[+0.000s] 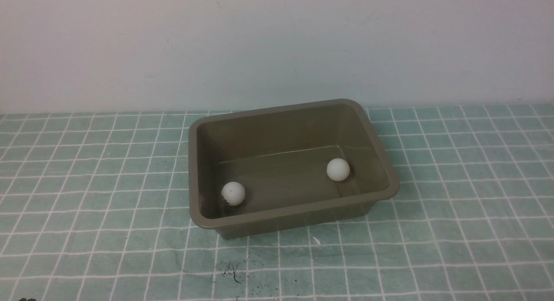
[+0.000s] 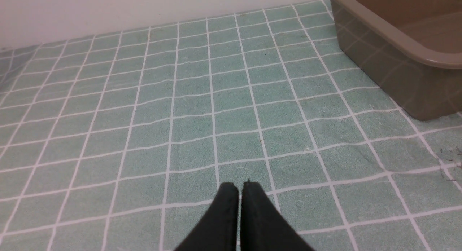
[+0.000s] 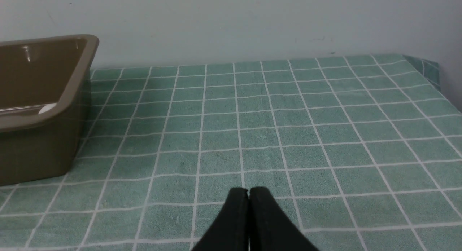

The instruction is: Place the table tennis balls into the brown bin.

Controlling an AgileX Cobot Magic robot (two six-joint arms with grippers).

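Observation:
The olive-brown bin (image 1: 207,225) stands in the middle of the green checked cloth. Both white table tennis balls lie on its floor: one (image 1: 233,193) in the near left corner with a dark mark on it, the other (image 1: 338,169) toward the right wall. A corner of the bin (image 2: 404,49) shows in the left wrist view, and my left gripper (image 2: 240,186) is shut and holds nothing, low over the cloth beside it. The right wrist view shows the bin (image 3: 72,96) with a sliver of ball (image 3: 47,108) over its rim; my right gripper (image 3: 248,190) is shut and holds nothing. Neither arm appears in the front view.
A pale wall (image 1: 277,46) rises behind the table. Dark scribble marks (image 1: 229,270) stain the cloth in front of the bin. In the right wrist view the cloth folds over the table's far corner (image 3: 431,70).

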